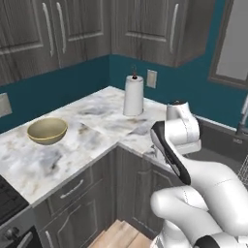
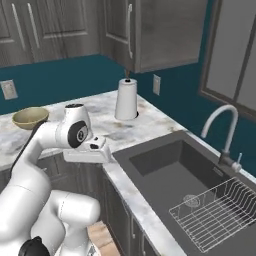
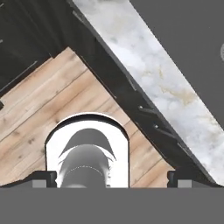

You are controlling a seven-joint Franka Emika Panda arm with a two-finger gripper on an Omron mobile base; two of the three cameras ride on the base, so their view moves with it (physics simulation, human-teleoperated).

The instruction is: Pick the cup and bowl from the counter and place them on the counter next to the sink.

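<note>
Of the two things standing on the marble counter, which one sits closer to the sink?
The white paper-towel roll, upright near the wall outlet. The tan-yellow bowl sits much farther along the counter, away from the sink.

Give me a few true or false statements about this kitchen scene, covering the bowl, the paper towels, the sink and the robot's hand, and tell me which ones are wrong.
1. The bowl sits on the counter. True.
2. The paper-towel roll lies on its side. False: it stands upright near the wall.
3. A wire rack sits in the sink. True.
4. The hand grips the bowl. False: its fingers are wide open, holding nothing, facing the wooden floor.
5. The faucet is beside the bowl. False: it stands behind the sink, far from the bowl.
</note>
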